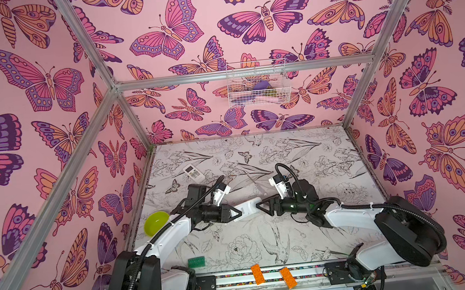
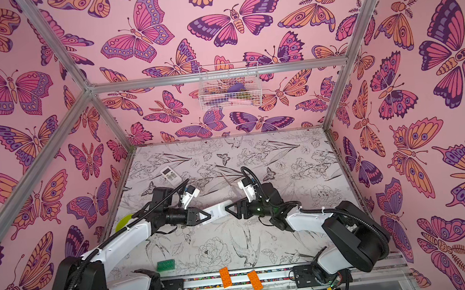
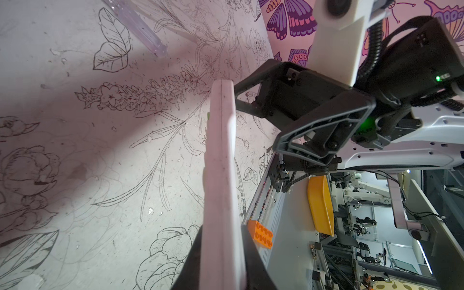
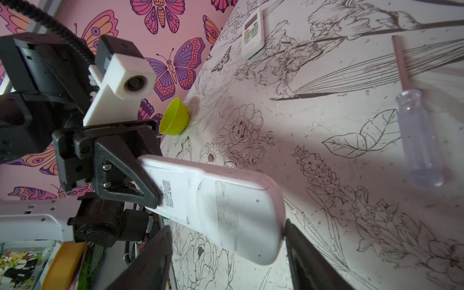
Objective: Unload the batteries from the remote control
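A white remote control (image 1: pixel 247 207) (image 2: pixel 217 210) hangs above the middle of the table, and my left gripper (image 1: pixel 238 212) (image 3: pixel 221 228) is shut on one end of it. In the right wrist view the remote's (image 4: pixel 216 200) back faces the camera with its cover shut. The batteries are hidden. My right gripper (image 1: pixel 260 205) (image 4: pixel 227 226) stands open around the remote's other end. One finger (image 4: pixel 301 248) touches the remote's edge and the other finger (image 4: pixel 153 251) is well apart from it. A second white remote (image 1: pixel 194 172) (image 4: pixel 252 35) lies face up at the back left.
A clear-handled screwdriver (image 4: pixel 419 140) (image 3: pixel 135 25) lies on the table behind the grippers. A green bowl (image 1: pixel 156 222) sits at the left edge. One green brick (image 1: pixel 196 262) and two orange bricks (image 1: pixel 257 274) are at the front. On the back wall hangs a wire basket (image 1: pixel 257 83).
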### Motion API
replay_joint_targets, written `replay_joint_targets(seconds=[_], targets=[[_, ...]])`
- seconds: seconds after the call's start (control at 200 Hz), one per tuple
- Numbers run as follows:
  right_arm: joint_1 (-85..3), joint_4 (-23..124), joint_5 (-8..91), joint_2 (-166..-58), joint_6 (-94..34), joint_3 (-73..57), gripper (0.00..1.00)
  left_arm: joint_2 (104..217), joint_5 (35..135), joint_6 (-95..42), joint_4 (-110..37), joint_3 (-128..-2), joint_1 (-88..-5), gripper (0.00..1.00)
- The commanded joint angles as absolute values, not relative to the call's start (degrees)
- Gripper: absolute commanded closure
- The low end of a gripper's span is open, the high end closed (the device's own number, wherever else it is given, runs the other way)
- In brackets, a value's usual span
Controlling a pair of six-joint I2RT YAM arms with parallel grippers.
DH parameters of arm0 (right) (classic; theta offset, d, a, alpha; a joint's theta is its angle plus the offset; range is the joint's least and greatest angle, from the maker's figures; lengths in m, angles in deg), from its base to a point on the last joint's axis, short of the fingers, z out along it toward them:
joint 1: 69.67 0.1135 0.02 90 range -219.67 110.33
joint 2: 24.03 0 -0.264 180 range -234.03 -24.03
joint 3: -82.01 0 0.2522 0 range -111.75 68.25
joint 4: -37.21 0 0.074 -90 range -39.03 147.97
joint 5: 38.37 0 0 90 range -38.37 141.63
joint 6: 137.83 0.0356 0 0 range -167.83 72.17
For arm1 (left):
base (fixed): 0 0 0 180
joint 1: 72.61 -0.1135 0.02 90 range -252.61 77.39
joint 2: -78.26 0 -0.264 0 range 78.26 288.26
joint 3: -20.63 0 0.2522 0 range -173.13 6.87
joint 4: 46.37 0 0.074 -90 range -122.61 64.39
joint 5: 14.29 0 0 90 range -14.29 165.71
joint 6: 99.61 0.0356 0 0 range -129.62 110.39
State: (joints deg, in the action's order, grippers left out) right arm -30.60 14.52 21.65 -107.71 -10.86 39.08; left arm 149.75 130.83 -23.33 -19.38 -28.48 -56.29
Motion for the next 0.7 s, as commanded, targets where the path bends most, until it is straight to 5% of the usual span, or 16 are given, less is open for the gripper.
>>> replay_joint_targets(seconds=[0.0,0.691], targets=[[-31.5,9.8,18.2,-109.3,-9.3,38.7,0.31,150.1,134.1,-23.9,-21.5,-28.2,-56.0,1.00],[-33.4,7.7,16.5,-112.3,-10.6,38.8,0.46,150.6,136.3,-23.1,-21.7,-29.7,-56.0,1.00]])
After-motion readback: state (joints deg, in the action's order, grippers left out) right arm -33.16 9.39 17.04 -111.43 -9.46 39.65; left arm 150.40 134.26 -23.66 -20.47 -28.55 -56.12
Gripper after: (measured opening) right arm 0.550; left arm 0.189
